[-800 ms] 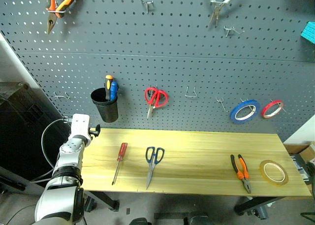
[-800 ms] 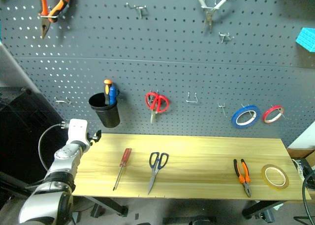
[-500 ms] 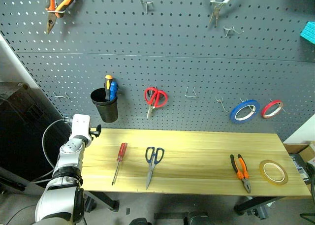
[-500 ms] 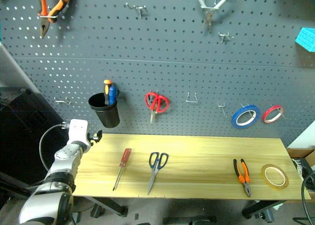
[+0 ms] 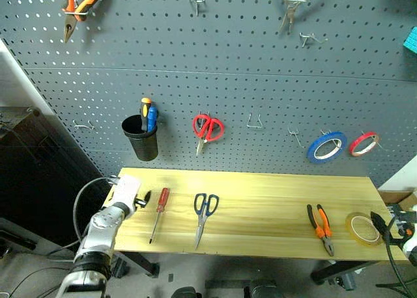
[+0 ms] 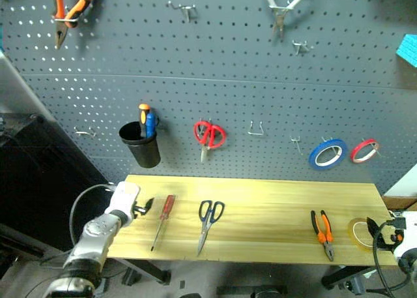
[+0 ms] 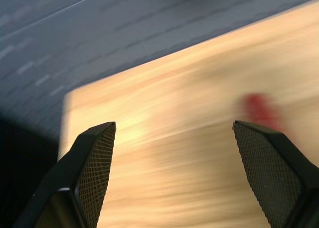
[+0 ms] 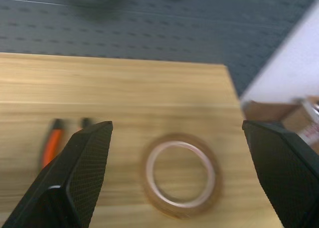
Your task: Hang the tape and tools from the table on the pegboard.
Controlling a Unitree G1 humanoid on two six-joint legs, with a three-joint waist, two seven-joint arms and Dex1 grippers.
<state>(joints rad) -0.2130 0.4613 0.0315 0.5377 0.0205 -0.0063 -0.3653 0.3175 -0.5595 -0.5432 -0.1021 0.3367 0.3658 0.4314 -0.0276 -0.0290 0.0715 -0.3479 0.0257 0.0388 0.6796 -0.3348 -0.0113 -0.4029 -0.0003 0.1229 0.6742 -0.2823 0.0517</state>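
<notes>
Table (image 5: pixel 260 239), light wood, long axis running left to right, serving as landmark; all four task items lie flat on it, none held. At its left end, left gripper (image 5: pixel 144 199), fingers spread apart and empty, over the corner just beside the screwdriver. At its right end, right gripper (image 6: pixel 374 233), fingers spread wide and empty, at the table's edge just beside the tape. Tape (image 5: pixel 362 227), yellowish ring, flat near the right end and close to the front edge, open centre facing up; in the right wrist view it lies between the two fingers (image 8: pixel 82 173). Pliers (image 5: pixel 320 227), orange-and-black handles toward the pegboard, jaws toward the front edge, long axis nearly front to back, just left of the tape. Scissors (image 5: pixel 203 214), dark-blue handles toward the pegboard, blades toward the front edge, slightly tilted. Screwdriver (image 5: pixel 157 213), red handle toward the pegboard, shaft toward the front edge, left of the scissors. Broad bare wood between scissors and pliers. Pegboard (image 5: pixel 228 89), dark grey, rising behind the table's far edge; on it a black cup (image 5: pixel 141 141), red scissors (image 5: pixel 207 128), blue tape ring (image 5: pixel 326 147), red tape ring (image 5: pixel 363 143), and bare hooks (image 5: pixel 254 122) between.
</notes>
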